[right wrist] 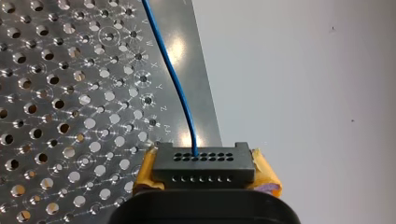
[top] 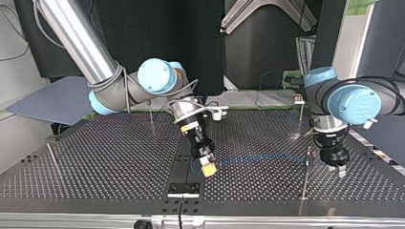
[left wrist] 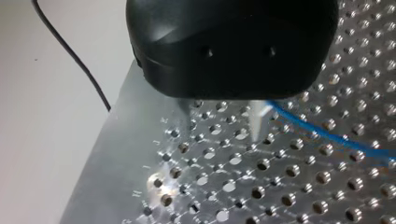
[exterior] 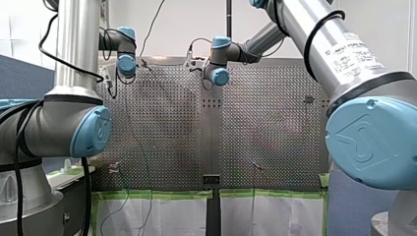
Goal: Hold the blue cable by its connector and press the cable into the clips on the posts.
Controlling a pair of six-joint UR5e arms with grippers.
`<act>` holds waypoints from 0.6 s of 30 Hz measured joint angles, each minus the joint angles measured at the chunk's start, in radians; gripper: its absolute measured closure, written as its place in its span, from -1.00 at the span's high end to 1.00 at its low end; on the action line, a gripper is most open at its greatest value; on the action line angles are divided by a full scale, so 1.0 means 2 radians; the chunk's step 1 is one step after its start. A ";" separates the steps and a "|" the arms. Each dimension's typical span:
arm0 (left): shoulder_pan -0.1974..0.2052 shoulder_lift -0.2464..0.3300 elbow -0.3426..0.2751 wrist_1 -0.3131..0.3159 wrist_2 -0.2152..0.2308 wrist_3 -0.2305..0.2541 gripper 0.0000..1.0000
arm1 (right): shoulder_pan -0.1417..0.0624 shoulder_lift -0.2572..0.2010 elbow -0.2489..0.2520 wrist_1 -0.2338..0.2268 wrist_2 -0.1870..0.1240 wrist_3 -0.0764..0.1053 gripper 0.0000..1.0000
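Yellow-padded fingers (right wrist: 144, 173) of my right gripper (right wrist: 204, 173) pinch a black rectangular multi-hole connector (right wrist: 204, 163) by its two short ends. A thin blue cable (right wrist: 173, 77) leaves one of its holes and runs ahead along the plate's edge. On the other arm, the slim metal fingers (left wrist: 256, 122) of my black left gripper (left wrist: 222, 123) stand spread with nothing between them. Their tips are just over the surface, and the cable passes just beside one of them.

I judge the hold on the connector made and the pressing not yet begun. In the top view the cable lies low across the plate from one gripper to the other, and I see it in no clip. The next move calls for drawing it taut, raising it to the top of the thin metal post (top: 305, 174) near my left gripper, and pushing it in there. The clip itself is too small to make out.

Beneath is a perforated silver metal table (top: 95, 157), glinting. Green tape (exterior: 157, 194) edges its side above white sheeting (exterior: 172, 216). Beyond it stand a grey flat board (top: 47, 100) and dark panels (top: 157, 33).
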 joint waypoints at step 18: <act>0.005 0.029 -0.028 -0.057 0.037 -0.052 1.00 | 0.000 0.000 0.000 0.002 0.000 -0.002 -1.00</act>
